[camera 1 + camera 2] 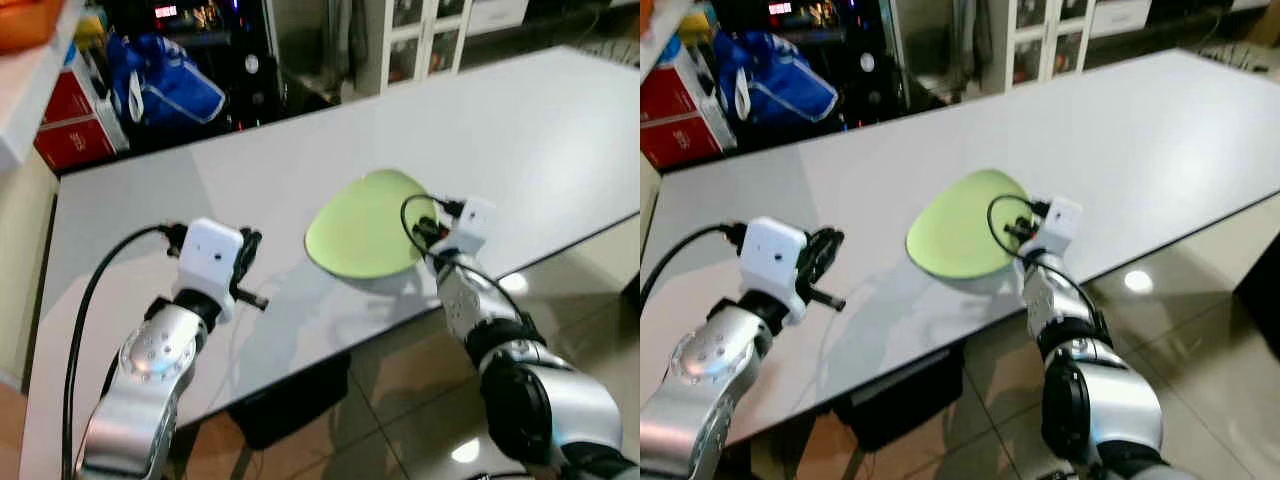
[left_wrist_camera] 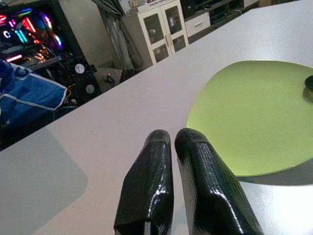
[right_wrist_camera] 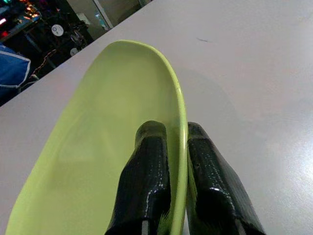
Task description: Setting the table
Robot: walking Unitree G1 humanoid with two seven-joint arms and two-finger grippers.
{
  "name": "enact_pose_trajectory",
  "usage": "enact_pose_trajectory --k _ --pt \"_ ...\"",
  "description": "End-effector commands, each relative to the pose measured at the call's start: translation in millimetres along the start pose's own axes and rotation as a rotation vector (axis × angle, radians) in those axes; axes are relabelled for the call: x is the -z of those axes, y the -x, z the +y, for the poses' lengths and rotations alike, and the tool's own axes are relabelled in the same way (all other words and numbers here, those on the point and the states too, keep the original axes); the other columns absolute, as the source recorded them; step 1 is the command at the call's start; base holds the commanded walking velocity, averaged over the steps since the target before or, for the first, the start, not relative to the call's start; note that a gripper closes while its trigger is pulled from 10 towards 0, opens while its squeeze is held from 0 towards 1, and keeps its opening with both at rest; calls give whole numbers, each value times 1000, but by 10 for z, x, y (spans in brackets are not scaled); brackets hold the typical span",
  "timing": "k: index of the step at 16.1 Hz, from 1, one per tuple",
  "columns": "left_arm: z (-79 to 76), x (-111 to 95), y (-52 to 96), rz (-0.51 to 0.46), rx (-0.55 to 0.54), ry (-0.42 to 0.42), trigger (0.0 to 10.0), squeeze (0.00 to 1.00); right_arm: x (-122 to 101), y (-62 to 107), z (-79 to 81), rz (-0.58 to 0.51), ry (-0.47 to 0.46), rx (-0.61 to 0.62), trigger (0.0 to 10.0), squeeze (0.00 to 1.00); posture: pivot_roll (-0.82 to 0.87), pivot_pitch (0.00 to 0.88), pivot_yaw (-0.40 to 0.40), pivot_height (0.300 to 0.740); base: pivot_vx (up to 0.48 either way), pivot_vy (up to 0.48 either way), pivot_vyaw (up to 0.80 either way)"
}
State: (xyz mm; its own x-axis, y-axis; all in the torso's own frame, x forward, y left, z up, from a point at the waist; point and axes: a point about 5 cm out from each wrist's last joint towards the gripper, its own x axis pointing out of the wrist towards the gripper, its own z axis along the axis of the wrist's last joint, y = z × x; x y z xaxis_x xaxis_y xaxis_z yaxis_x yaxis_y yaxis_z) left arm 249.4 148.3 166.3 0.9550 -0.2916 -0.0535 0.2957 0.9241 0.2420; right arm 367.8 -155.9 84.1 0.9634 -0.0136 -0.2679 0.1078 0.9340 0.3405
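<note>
White tabletop (image 1: 560, 120) carries a green plate (image 1: 365, 225) near its front edge, tilted with its near rim raised. Right gripper (image 3: 168, 142) has its jaws pinched on that rim, one finger on each face. Left gripper (image 2: 168, 139) hovers beside the plate, jaws closed and empty.

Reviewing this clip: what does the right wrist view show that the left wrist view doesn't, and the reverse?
Right wrist view: the right gripper pinching the rim of the green plate, one finger inside the rim, one outside.

Left wrist view: the left gripper shut on nothing above the white table, with a white cabinet behind and the plate cut off at the right.

Both: the plate, the table, the dark shelving with lit electronics and a blue bag.
</note>
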Motion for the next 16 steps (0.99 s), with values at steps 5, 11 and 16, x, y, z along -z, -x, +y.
enact_pose_trajectory --k 5,11,16 --pt "32 -18 24 -9 -21 -19 10000 0 521 157 -186 230 122 69 10000 0 268 6 68 740 0 0 0" --pt "17 -24 28 -11 -17 -20 10000 0 533 164 -198 233 123 68 0 0 267 13 68 740 0 0 0" --pt "10 -24 34 -12 -12 -20 10000 0 539 168 -210 236 136 84 0 0 271 11 69 740 0 0 0"
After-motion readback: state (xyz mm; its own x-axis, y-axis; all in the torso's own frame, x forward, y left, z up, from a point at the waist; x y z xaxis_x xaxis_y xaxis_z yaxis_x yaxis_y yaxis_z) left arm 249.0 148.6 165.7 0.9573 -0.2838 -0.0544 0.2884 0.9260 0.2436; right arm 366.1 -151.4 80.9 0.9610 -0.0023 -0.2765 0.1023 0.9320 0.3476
